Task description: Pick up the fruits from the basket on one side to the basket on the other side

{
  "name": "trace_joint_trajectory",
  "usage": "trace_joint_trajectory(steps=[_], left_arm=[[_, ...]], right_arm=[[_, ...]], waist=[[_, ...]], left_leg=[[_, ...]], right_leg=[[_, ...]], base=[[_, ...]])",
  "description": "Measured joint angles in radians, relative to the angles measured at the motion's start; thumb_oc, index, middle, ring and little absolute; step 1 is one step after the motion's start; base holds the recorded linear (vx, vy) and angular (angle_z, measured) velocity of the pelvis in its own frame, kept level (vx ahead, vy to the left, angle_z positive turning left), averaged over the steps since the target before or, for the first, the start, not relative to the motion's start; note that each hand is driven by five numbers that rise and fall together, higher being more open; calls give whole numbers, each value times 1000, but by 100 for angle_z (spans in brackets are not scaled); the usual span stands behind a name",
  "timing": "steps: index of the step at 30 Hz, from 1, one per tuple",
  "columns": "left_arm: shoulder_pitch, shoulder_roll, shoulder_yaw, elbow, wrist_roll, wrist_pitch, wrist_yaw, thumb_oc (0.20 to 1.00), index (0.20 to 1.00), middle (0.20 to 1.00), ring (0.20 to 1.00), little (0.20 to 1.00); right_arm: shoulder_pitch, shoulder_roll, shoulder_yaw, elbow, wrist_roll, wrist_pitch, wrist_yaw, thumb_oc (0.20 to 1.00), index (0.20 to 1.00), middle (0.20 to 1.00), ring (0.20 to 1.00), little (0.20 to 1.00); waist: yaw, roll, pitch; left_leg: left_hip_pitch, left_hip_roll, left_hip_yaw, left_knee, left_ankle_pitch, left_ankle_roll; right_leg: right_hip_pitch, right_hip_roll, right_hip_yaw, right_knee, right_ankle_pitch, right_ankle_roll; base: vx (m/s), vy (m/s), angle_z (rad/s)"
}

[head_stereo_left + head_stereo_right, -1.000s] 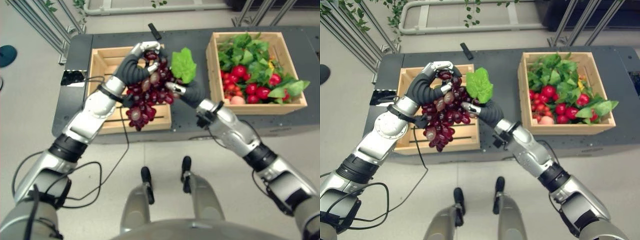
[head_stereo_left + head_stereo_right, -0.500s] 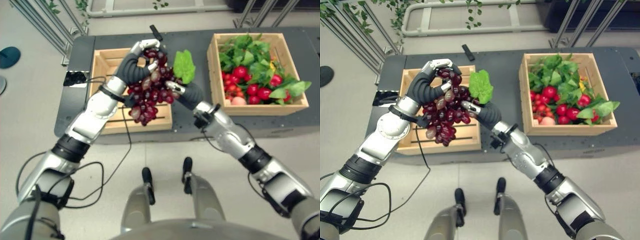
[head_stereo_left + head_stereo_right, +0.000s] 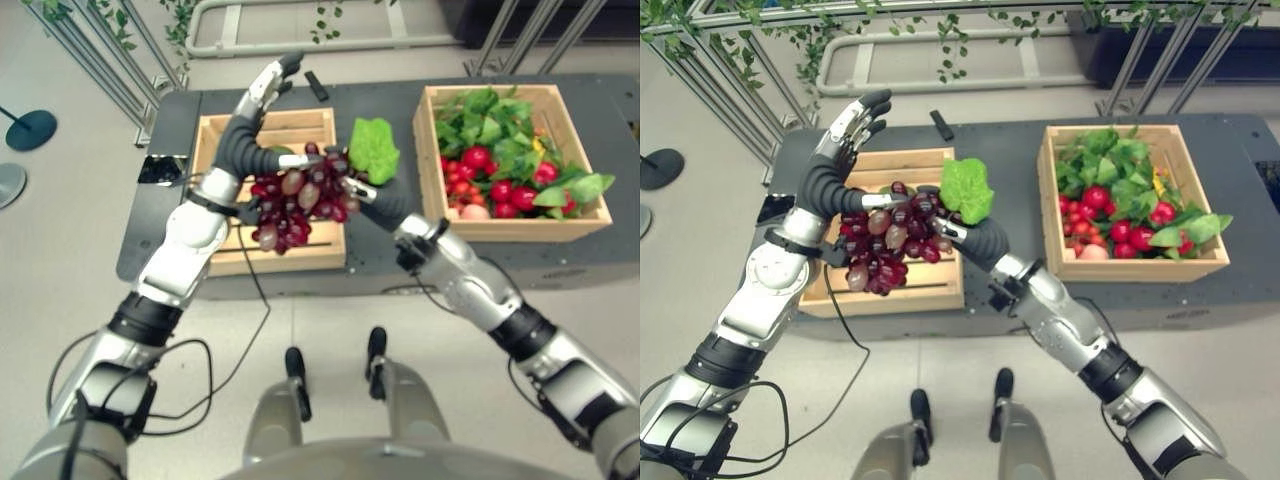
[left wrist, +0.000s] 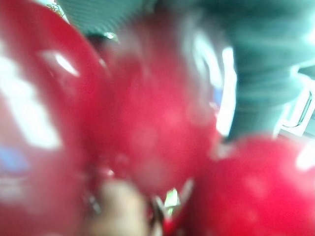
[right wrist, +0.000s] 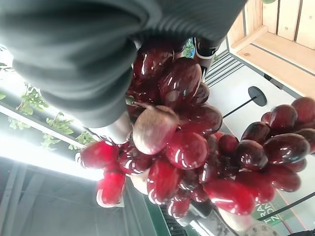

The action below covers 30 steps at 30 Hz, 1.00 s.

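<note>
A bunch of dark red grapes (image 3: 298,200) with a green leaf (image 3: 372,150) hangs over the near right part of the left wooden crate (image 3: 225,258). My right hand (image 3: 384,207) comes in from the right and is curled on the bunch just under the leaf; the grapes (image 5: 197,147) hang right beside its dark cover. My left hand (image 3: 241,138) stands behind the bunch with its fingers (image 3: 268,82) straight and pointing up, the thumb resting along the top of the grapes (image 4: 147,123). The right wooden crate (image 3: 520,225) holds red fruits (image 3: 478,160) among green leaves.
Both crates stand on a dark grey table (image 3: 385,255). A small black bar (image 3: 315,85) lies at the table's far edge behind the left crate. Metal rails hung with leafy vines stand on the floor beyond the table.
My left hand's fingers have uncurled from the bunch and now stretch upward. The bunch is still held by my right hand. The camera has shifted slightly.
</note>
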Motion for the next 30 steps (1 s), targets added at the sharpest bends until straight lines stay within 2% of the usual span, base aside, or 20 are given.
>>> trace_joint_trajectory(steps=[6, 13, 25, 30], left_arm=[[28, -4, 58, -11, -36, 1, -10, 1000, 1000, 1000, 1000, 1000], [106, -40, 140, -26, -47, 1, -18, 1000, 1000, 1000, 1000, 1000], [113, -46, 145, -27, -58, 1, -20, 1000, 1000, 1000, 1000, 1000], [124, -64, 179, -29, -58, 1, -29, 1000, 1000, 1000, 1000, 1000]], right_arm=[[41, -3, -41, -52, 0, 2, 52, 200, 200, 200, 200, 200], [124, -2, -191, -75, -2, -1, 62, 200, 200, 200, 200, 200], [201, -24, -307, -75, -2, -5, 61, 200, 200, 200, 200, 200], [215, -29, -363, -75, -11, -7, 57, 200, 200, 200, 200, 200]], waist=[[-6, -2, -1], [-26, -8, -7], [-29, -8, -7], [-46, -8, -8]], left_leg=[[4, -1, 0, -9, 1, -1], [33, -4, 3, -30, 1, -1], [42, -5, 3, -33, 1, -1], [43, -5, 3, -38, 1, 0]], right_leg=[[3, 2, -1, -4, -1, 1], [27, 3, -3, -14, -5, 8], [36, 4, -3, -18, -8, 12], [36, 4, -2, -19, -8, 12]], base=[[6, -2, 0], [4, -1, -1], [0, 0, 0], [0, 0, 0]])
